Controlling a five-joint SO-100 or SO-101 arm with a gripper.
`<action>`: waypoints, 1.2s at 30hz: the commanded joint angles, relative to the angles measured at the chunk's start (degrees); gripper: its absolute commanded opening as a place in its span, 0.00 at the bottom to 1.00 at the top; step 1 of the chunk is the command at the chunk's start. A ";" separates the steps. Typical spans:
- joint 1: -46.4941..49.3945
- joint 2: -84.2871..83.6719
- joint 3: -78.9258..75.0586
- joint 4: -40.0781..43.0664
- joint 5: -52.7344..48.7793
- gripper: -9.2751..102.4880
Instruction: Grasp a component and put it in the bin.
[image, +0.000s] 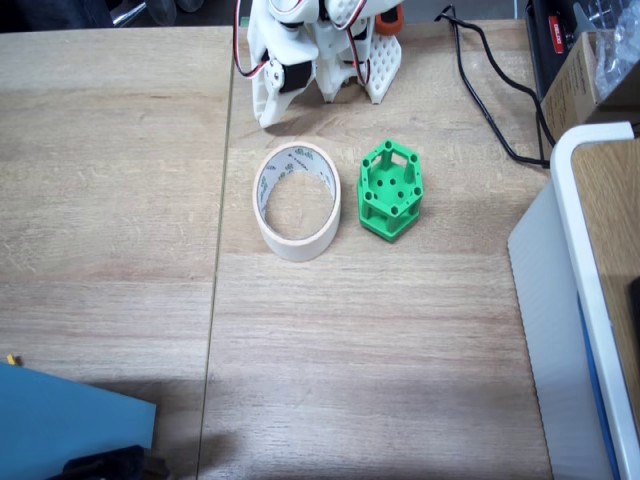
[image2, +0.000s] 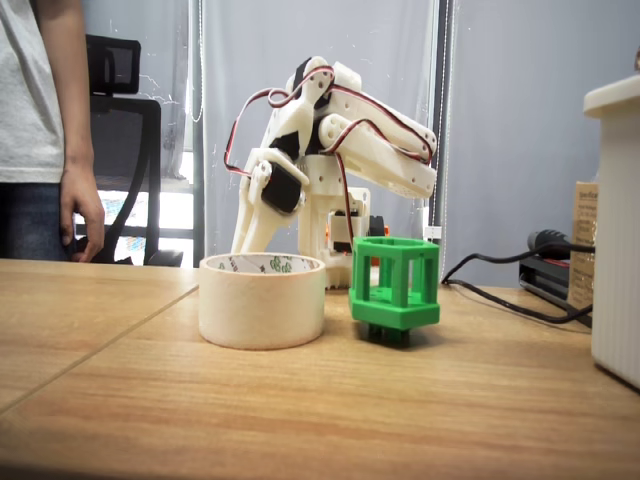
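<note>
Green component (image: 390, 190) sits on the bench (image: 380, 340), just right of the tape-ring bin (image: 296, 201) in a fixed view, not in it; arm folded behind both; gripper (image2: 252, 232) points down near the bench, holding nothing; jaws shut.

You are working in what looks like an office or small lab bench setup. The wooden table (image: 380, 340) is a plain laminate desk surface, with black cables (image: 480, 90) trailing across it toward electronics at its far edge. Behind the white 3D-printed arm (image2: 330, 150) you can see a black office chair (image2: 125, 110), grey partition-like panels and a bright window. A person (image2: 45, 130) in everyday clothes stands by the desk, and a cardboard box (image: 585, 75) sits at one corner.
</note>
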 joint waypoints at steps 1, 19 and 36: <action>0.18 -0.26 0.35 1.14 0.18 0.09; 0.09 -0.26 0.09 1.14 -0.26 0.09; 0.44 -0.26 -10.11 1.85 0.18 0.09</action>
